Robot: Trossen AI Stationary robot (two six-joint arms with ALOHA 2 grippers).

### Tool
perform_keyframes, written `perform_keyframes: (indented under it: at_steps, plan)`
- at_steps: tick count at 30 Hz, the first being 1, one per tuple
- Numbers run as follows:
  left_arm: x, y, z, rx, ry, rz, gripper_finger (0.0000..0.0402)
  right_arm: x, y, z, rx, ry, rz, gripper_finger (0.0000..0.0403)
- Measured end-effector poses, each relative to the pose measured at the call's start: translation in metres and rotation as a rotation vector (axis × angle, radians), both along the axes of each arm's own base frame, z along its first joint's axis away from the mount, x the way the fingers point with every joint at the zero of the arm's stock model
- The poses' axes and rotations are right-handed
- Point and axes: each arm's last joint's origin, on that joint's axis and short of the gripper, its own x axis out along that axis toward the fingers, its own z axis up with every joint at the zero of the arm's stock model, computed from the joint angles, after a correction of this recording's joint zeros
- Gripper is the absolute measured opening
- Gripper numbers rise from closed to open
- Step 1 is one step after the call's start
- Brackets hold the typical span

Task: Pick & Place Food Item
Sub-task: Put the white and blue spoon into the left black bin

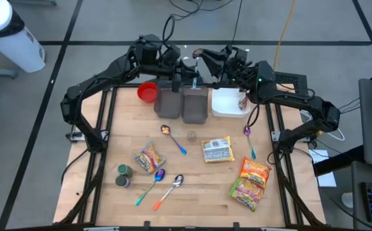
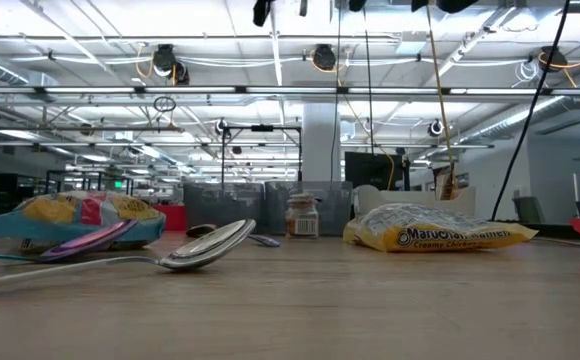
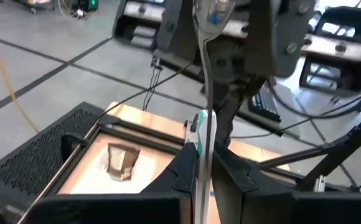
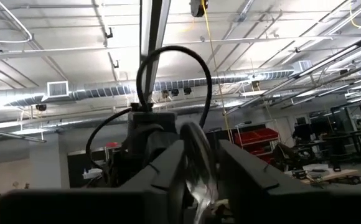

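Steel spoon [image 3: 206, 87] is clamped by its handle in your left gripper [image 3: 204, 163], high over the back bins, with its bowl inside the right gripper [image 4: 200, 177]. Looks like a handover; can't tell if right grips. Brown food pouch [image 3: 122, 163] lies in the white bin [image 1: 223, 109], ramen packet [image 1: 217, 149] on the wood table [image 1: 192, 205]. Open lab hall behind.

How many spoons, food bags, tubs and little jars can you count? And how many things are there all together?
Spoons: 5 (four colourful-handled spoons on the wooden table, one silver spoon in the left gripper)
Crinkly food packets: 5
Grey tubs: 2
White tub: 1
Round red bowl: 1
Small jars and tins: 3
Total: 17
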Motion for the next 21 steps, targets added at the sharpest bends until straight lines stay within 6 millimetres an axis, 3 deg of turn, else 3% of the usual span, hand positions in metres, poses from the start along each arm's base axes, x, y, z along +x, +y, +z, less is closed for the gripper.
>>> perform_keyframes:
  at_steps: [5,11,17,21]
  plan:
    - [-0.018,0.004,0.017,0.025,0.067,0.031,0.0029,-0.017,-0.006,0.009,0.0,-0.006,-0.042,0.0157]
    - [-0.053,0.013,0.035,0.05,0.189,0.107,0.0029,-0.041,-0.012,0.017,0.037,0.079,-0.105,0.0187]
    - [-0.084,0.035,0.017,-0.064,0.384,0.124,0.0029,-0.063,-0.009,0.016,0.072,0.193,-0.153,0.019]
    - [-0.095,0.056,0.002,-0.15,0.384,0.103,0.0029,-0.075,-0.005,0.001,0.088,0.208,-0.161,0.0184]
